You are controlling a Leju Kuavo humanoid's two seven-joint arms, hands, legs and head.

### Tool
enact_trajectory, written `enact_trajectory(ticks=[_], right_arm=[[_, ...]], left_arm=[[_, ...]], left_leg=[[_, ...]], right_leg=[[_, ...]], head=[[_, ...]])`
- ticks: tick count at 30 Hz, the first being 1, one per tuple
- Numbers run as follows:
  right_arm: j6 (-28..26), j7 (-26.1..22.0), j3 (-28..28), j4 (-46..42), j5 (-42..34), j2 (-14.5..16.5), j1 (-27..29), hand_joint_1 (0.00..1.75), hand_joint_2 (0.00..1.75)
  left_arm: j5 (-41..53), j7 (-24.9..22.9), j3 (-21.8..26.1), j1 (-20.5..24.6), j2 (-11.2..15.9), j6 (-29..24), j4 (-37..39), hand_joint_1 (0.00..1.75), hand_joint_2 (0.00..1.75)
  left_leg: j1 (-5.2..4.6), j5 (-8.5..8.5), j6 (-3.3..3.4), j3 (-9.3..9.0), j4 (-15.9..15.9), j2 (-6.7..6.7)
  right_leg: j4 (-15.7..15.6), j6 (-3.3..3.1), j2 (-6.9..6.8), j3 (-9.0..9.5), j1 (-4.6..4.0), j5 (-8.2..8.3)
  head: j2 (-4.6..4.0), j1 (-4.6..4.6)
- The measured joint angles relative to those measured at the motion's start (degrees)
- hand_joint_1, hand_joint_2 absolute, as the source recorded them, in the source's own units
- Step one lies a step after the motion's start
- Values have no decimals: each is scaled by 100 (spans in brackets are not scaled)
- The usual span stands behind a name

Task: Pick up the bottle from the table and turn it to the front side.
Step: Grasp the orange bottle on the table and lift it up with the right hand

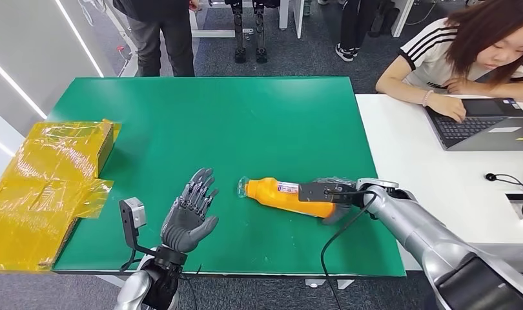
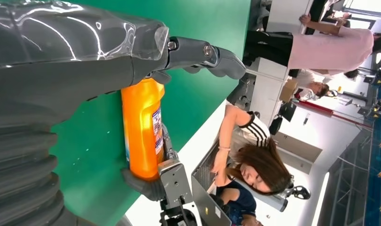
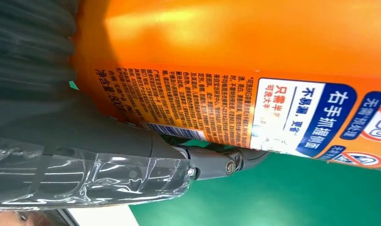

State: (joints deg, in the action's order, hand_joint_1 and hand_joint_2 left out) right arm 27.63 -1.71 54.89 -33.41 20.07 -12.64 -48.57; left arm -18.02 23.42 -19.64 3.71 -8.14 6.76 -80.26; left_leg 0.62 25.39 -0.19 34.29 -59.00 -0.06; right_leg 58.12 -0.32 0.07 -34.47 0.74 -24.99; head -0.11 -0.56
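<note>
An orange bottle (image 1: 283, 196) with a clear cap lies on its side on the green table (image 1: 246, 123), cap toward my left. My right hand (image 1: 328, 196) grips its base end, fingers over the top and thumb below. The right wrist view shows the bottle (image 3: 254, 47) close up, its printed back label against my fingers (image 3: 212, 162). My left hand (image 1: 191, 213) is raised just left of the cap, palm facing away, fingers spread, holding nothing. Seen from the left wrist, the bottle (image 2: 141, 127) lies past my left hand (image 2: 85, 56).
A yellow plastic-wrapped box (image 1: 49, 187) sits at the table's left edge. A white desk (image 1: 433, 174) adjoins on the right, where a person (image 1: 478, 51) works at a laptop (image 1: 478, 126). Another person (image 1: 159, 32) stands behind the table.
</note>
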Motion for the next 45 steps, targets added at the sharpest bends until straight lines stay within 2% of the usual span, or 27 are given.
enact_trajectory(ticks=[3, 4, 16, 20, 24, 28, 33, 38, 41, 45], right_arm=[[-260, -20, 59, 88, 10, 63, 11, 166, 175], [-375, -39, 76, 113, 14, 82, 21, 173, 175], [-1219, -400, 103, 301, -135, 247, 172, 175, 175], [-1451, -601, -4, 291, -416, 246, 286, 175, 175], [-1657, -966, -372, 90, -895, 155, 613, 175, 175], [-1928, -1277, -881, -452, -1284, -27, 1169, 175, 175], [-2397, -1562, -1454, -1130, -1506, -107, 1794, 175, 175], [-2906, -1758, -2137, -2011, -1395, -65, 2399, 175, 175], [-3075, -1786, -2322, -2291, -1102, 46, 2524, 175, 175], [-3006, -1791, -2449, -2345, -918, 505, 2412, 175, 175]], left_arm=[[-2, -6, 2, 62, -13, 1, 79, 0, 175], [-2, -6, 3, 75, -14, 1, 99, 0, 175], [51, 144, 36, 114, -13, 7, 253, 0, 175], [70, 227, 39, 138, -12, 2, 328, 0, 175], [75, 324, 39, 150, -4, -31, 394, 0, 175], [115, 395, 44, 145, 37, -63, 402, 0, 175], [314, 454, 67, 169, 74, -176, 402, 0, 175], [539, 484, 154, 277, 104, -289, 402, 0, 175], [584, 417, 184, 350, 115, -338, 393, 0, 175], [668, 150, 211, 810, 122, -362, 389, 0, 175]], left_leg=[[0, -2, 1, -7, 0, 6], [0, -3, 1, -10, 0, 9], [0, -12, 0, -21, -1, 14], [0, -12, 0, -22, -2, 14], [0, -12, 0, -19, -2, 13], [0, -11, 1, -9, -2, 8], [1, -14, 0, 12, -2, -9], [1, -19, -3, 36, -2, -17], [1, -22, -1, 48, -2, -19], [2, -33, -3, 61, -2, -7]], right_leg=[[-1, -1, 6, 5, 0, 5], [-1, -2, 9, 7, 0, 6], [-1, 1, 15, 16, 0, 17], [-2, 1, 15, 16, 0, 17], [-3, 2, 14, 14, 0, 17], [-3, 2, 9, 8, 1, 17], [-1, 3, -6, -5, -1, 15], [1, 2, -11, -27, -1, 16], [2, 3, -15, -37, -1, 16], [7, -4, -4, -58, -1, 28]], head=[[0, 0], [0, 0], [0, -1], [0, 0], [0, 0], [0, -1], [0, 1], [0, -1], [0, 0], [0, 0]])
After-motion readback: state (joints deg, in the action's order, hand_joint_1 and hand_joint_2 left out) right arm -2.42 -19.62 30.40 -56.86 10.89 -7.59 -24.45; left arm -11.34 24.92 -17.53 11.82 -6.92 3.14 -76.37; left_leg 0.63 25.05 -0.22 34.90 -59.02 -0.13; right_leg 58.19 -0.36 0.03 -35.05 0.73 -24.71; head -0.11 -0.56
